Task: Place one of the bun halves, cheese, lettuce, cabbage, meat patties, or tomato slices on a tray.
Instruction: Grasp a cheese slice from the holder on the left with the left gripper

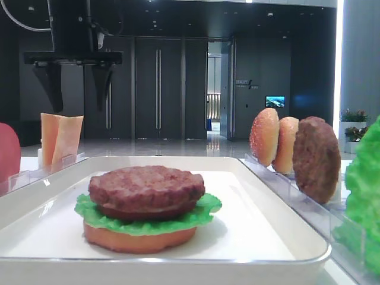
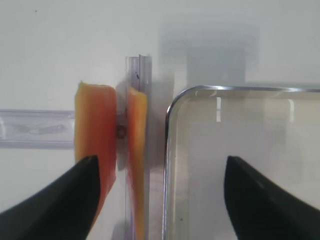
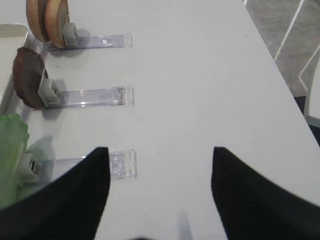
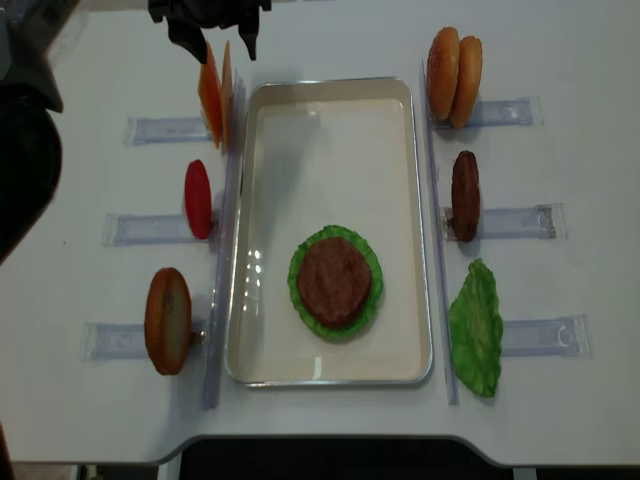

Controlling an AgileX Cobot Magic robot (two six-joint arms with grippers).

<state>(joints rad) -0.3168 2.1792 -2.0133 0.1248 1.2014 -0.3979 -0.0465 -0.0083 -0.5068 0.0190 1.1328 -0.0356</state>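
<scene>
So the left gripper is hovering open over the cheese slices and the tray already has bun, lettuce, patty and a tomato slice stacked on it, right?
Yes: there is a tomato slice on the stack, under the patty. The exterior high view shows the tray holding bun, lettuce, tomato and patty; another tomato slice stands in its rack left of the tray. The left gripper is open over the cheese slices.

Bright even overhead light, glare on tray (image 4: 425, 230) rim.

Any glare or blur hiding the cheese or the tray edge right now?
Left wrist view: the cheese is sharp, the tray rim shows a bright streak, and the dark left claw tips are soft. Realsense overhead: small glints on the tray floor. Low exterior view: the lettuce at right is blurred and the backdrop is dim.
</scene>
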